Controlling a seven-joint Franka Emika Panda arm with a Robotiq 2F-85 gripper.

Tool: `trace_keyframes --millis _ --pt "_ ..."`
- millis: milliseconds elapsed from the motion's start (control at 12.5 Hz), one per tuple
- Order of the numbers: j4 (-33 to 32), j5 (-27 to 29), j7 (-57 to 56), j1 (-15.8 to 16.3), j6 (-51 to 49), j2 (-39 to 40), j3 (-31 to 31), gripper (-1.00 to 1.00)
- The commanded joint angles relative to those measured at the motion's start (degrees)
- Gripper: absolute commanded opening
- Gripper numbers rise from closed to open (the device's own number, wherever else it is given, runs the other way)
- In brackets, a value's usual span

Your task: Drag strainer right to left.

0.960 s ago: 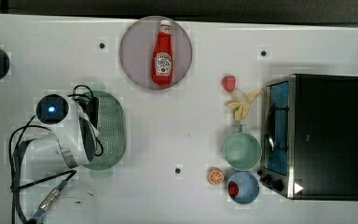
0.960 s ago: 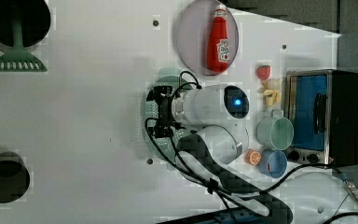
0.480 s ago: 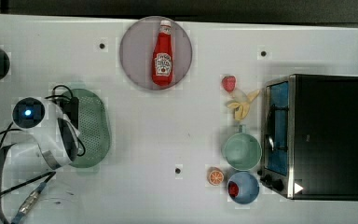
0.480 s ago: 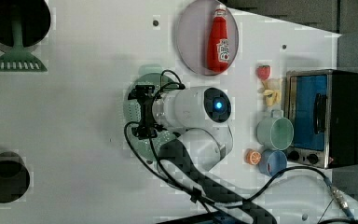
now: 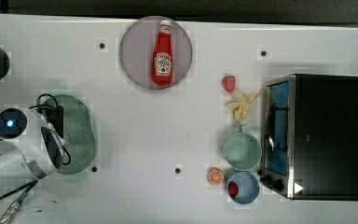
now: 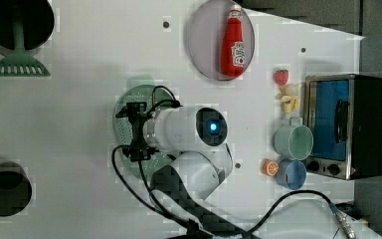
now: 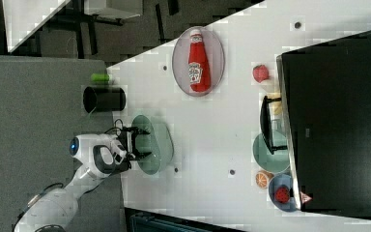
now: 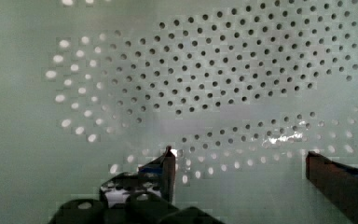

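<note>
Bench: flat white top with small dark bolt holes, filling most of the top view.
Toaster oven: boxy black metal body with a glass door, at the right edge of the top view.
Arm: smooth white rounded casing with a blue light, black cables looped round it, at the left edge of the top view.
Strainer: pale mint-green oval plastic basket, floor dotted with fine holes, solid rim; it lies at the left of the top view, partly under the arm.
Plate: round, greyish, top centre of the top view, with a red ketchup bottle lying on it.
Cup: round, mint-green, just left of the oven in the top view.
Pincer: fingers spread wide, reaching down inside the strainer, holding nothing.
</note>
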Motion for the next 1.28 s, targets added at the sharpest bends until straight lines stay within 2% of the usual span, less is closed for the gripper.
trace_keyframes --millis 80,240,400,640,1040,1280 --pt "2.64 1.15 2.82 0.12 0.82 0.75 0.38 1.00" --pt "2.21 -0.27 1.63 0.13 -0.85 -0.56 -0.63 1.00" --pt "1.18 -4.38 -6.28 0.10 -3.21 -4.63 -3.62 1.00" --pt "0.47 -4.90 -18.45 -0.36 -11.35 -13.72 -10.13 1.00" --pt "0.61 -5.98 -46.24 -1.92 -28.48 -30.45 -25.92 1.00" --pt "0.61 -9.26 -60.07 -3.27 -37.74 -38.46 -36.52 1.00"
